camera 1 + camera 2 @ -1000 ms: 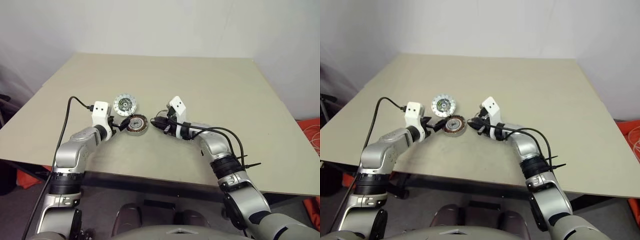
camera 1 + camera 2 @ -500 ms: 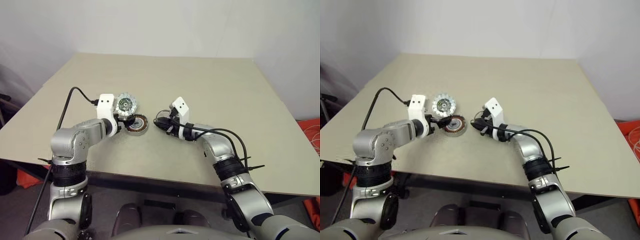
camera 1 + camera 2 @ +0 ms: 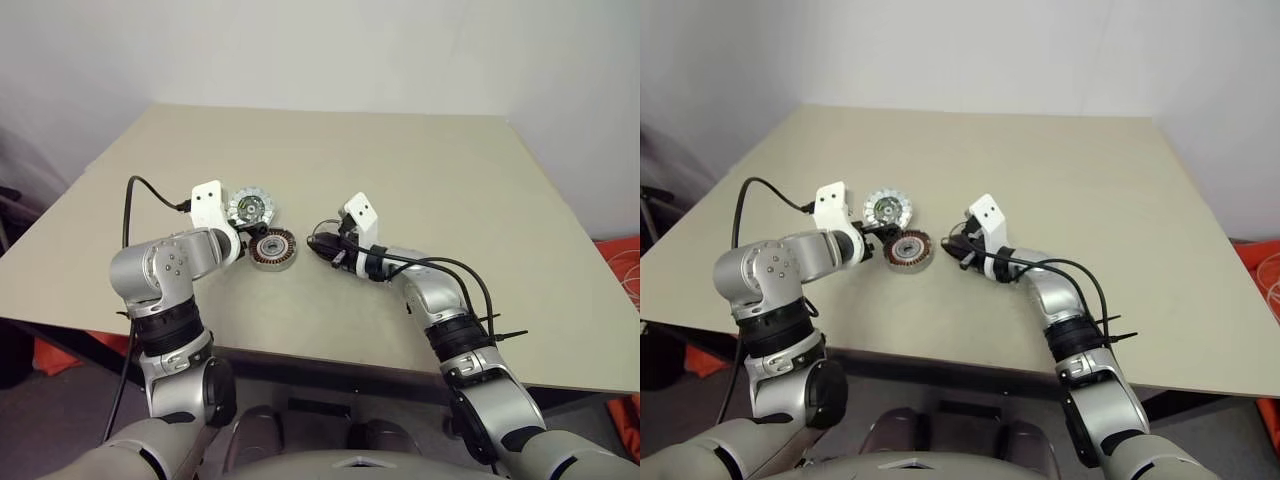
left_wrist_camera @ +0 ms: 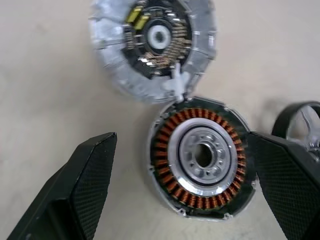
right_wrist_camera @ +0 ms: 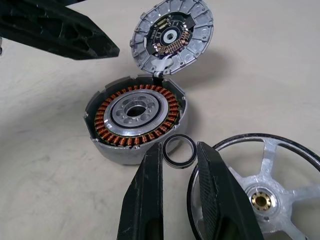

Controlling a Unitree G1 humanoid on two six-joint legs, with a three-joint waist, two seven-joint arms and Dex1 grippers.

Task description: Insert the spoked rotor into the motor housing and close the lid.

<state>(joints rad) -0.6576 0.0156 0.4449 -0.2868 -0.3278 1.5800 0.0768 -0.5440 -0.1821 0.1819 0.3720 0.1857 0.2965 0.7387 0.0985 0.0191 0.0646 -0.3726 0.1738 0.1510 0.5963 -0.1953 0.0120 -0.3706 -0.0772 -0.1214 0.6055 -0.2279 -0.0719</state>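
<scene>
Nearest the robot, the left arm has tucked its elbow in and rolled its wrist. The left gripper (image 4: 182, 142), which a second ago lay low at the left of the motor housing (image 3: 272, 248), now hangs above it from the near left, fingers spread wide with one on each side of the housing and neither touching it. This reads as lining up to steady the housing for the insertion, which is not yet done: the copper windings and silver hub are bare and nothing sits in them.

The right gripper (image 5: 179, 149) has kept its place just right of the housing. Its fingers are drawn close, with a small black ring (image 5: 167, 159) at their tips, just short of the housing's near right wall. Whether they pinch the ring or it merely lies there cannot be told.

The rotor (image 5: 270, 195) is on the table (image 3: 400, 160), just beside the right gripper's tips, partly behind one finger and right of the housing. It is within easy reach of that gripper but not held.

Farther off, the lid (image 3: 249, 208) is open, tilted up, and touches the housing's far left rim.
</scene>
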